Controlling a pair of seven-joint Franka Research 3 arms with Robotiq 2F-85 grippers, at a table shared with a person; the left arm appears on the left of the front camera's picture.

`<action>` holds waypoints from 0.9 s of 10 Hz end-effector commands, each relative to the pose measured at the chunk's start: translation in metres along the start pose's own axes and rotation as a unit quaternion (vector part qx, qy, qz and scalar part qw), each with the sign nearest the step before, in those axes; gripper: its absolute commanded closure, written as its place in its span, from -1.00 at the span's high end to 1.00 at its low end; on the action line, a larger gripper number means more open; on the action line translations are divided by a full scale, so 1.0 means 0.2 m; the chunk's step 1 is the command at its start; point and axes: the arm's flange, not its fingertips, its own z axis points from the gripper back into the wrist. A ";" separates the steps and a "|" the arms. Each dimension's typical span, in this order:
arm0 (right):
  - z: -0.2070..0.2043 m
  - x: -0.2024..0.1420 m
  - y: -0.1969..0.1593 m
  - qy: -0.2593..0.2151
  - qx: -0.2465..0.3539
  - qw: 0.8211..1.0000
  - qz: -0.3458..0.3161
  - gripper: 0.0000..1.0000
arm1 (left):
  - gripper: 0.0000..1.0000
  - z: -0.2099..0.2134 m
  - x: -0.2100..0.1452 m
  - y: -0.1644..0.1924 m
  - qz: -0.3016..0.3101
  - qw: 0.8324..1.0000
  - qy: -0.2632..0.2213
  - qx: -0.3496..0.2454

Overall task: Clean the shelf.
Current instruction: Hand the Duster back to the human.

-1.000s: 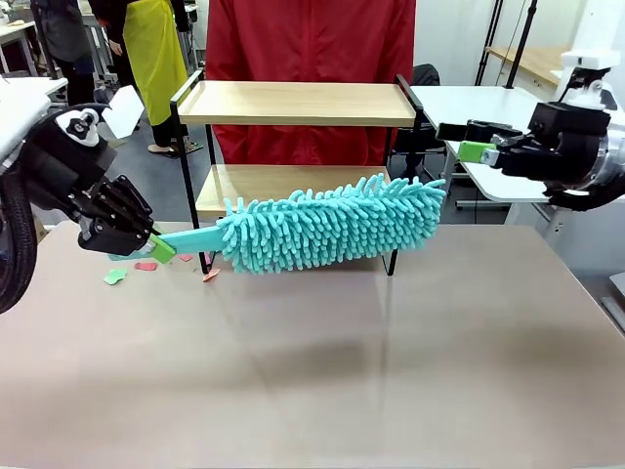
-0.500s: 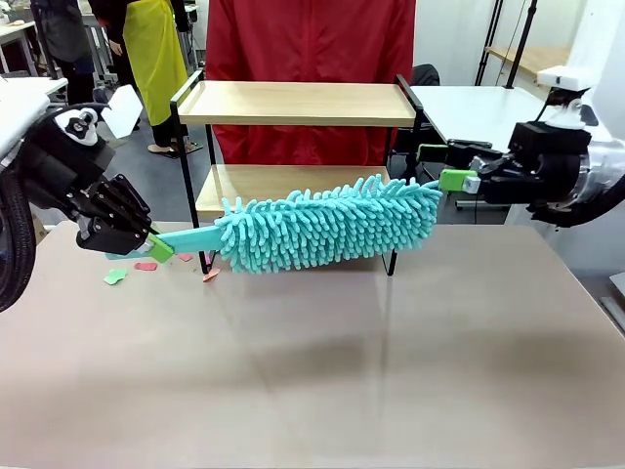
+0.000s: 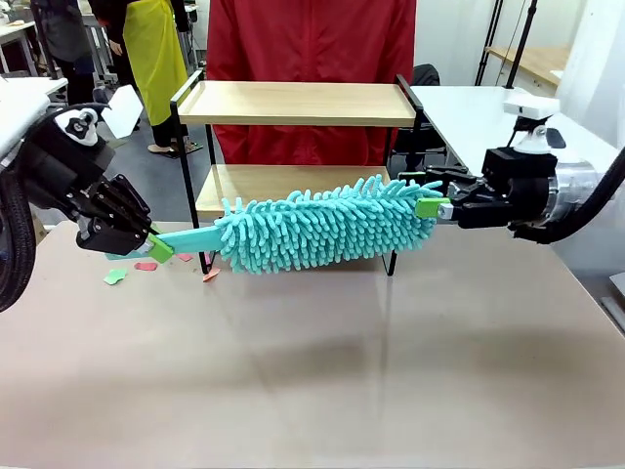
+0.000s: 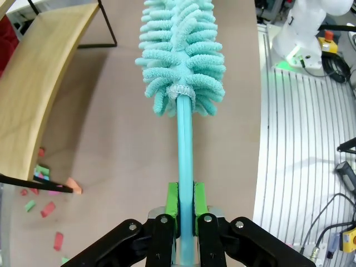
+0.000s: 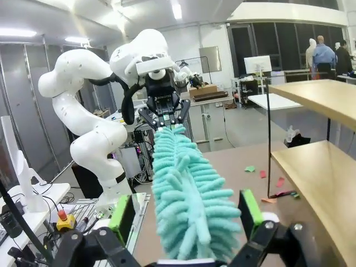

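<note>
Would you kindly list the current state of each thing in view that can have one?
Left gripper: shut on the duster handle.
Right gripper: open, pads either side of the duster's tip.
Duster: held level in front of the lower board.
Shelf: upright, both boards bare.
Paper scraps: scattered on the table by the shelf's leg.

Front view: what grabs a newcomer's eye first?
The fluffy teal duster, held across the middle of the table in front of the shelf. The left gripper is shut on its handle at picture left, and the right gripper has its open jaws around the far tip at picture right. Small coloured scraps lie on the table by the shelf's left leg.
</note>
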 end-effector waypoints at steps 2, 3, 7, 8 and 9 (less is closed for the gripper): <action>-0.06 -0.05 -0.04 0.005 -0.004 1.000 0.001 1.00 | -0.74 0.01 0.01 -0.01 -0.002 1.000 -0.012 -0.002; -0.06 -0.06 -0.04 0.007 -0.003 1.000 -0.001 1.00 | -0.74 0.01 0.01 -0.01 -0.002 1.000 -0.012 -0.002; -0.10 -0.10 -0.04 0.022 0.003 1.000 -0.010 1.00 | -0.74 0.01 0.01 -0.01 -0.002 1.000 -0.012 -0.002; -0.11 -0.10 -0.04 0.022 0.003 1.000 -0.010 1.00 | -0.74 0.01 0.01 -0.01 -0.002 1.000 -0.012 -0.002; -0.11 -0.10 -0.04 0.025 0.004 1.000 -0.007 1.00 | -0.74 0.01 0.01 -0.01 -0.002 1.000 -0.012 -0.002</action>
